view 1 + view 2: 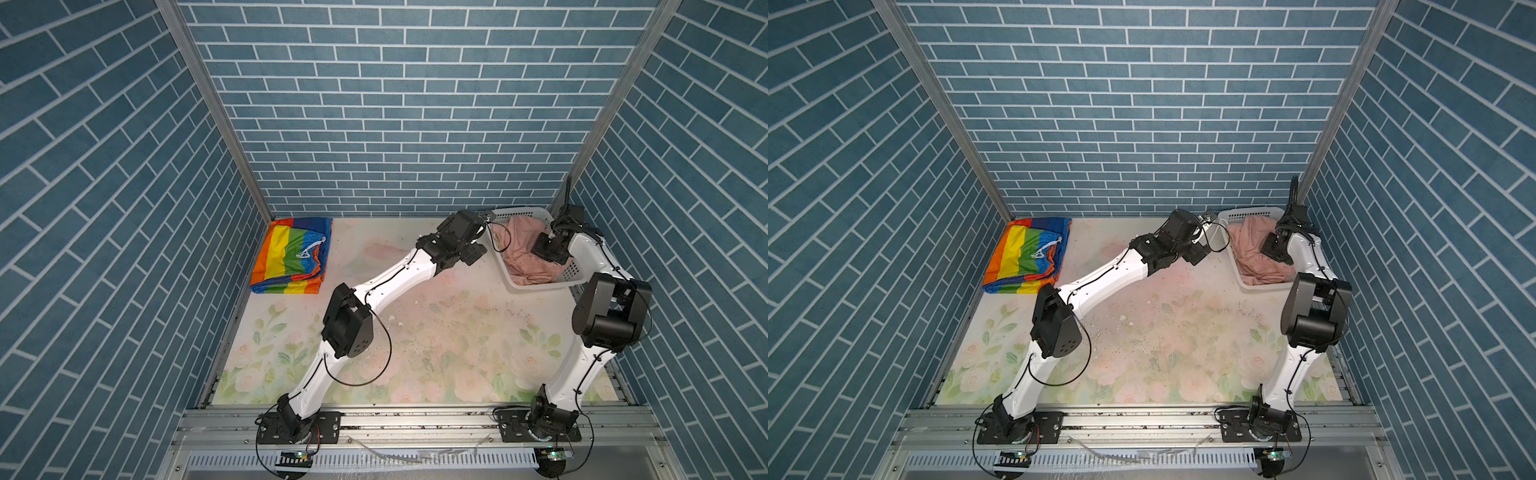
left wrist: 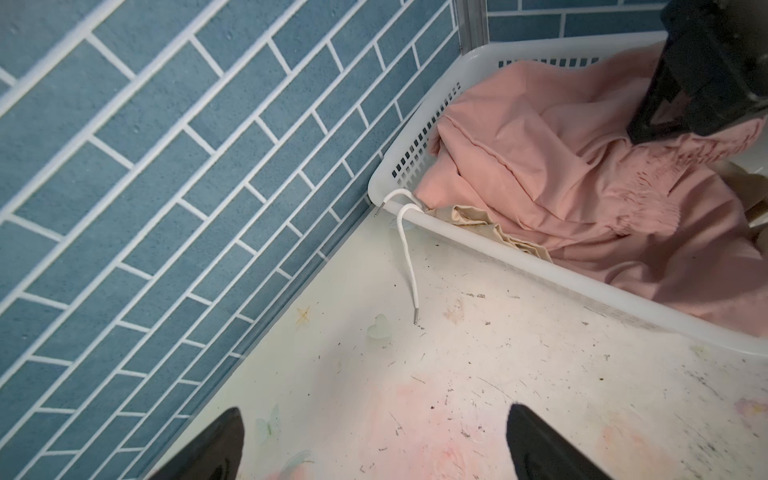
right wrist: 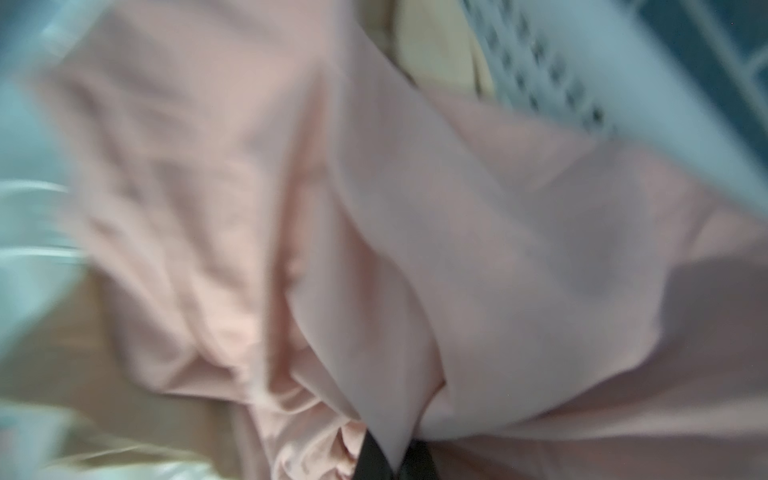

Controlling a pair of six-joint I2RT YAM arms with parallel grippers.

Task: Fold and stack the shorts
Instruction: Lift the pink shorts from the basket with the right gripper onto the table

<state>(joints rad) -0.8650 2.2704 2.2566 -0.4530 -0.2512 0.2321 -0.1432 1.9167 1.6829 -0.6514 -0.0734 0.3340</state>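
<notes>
Left gripper [image 2: 376, 415] wide, right gripper [image 3: 392, 457] closed

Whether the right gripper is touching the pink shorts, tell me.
Touching. The right wrist view shows the right gripper pinched shut on a fold of the pink shorts inside the basket.

The rainbow-striped shorts [image 1: 291, 257] lie folded far left; pink shorts [image 1: 521, 245] sit crumpled atop beige shorts [image 2: 490, 224] in the basket [image 1: 540, 286].

mat [image 1: 436, 332] middle open, basket [image 1: 523, 212] fills far-right corner, rainbow shorts [image 1: 291, 257] far-left
</notes>
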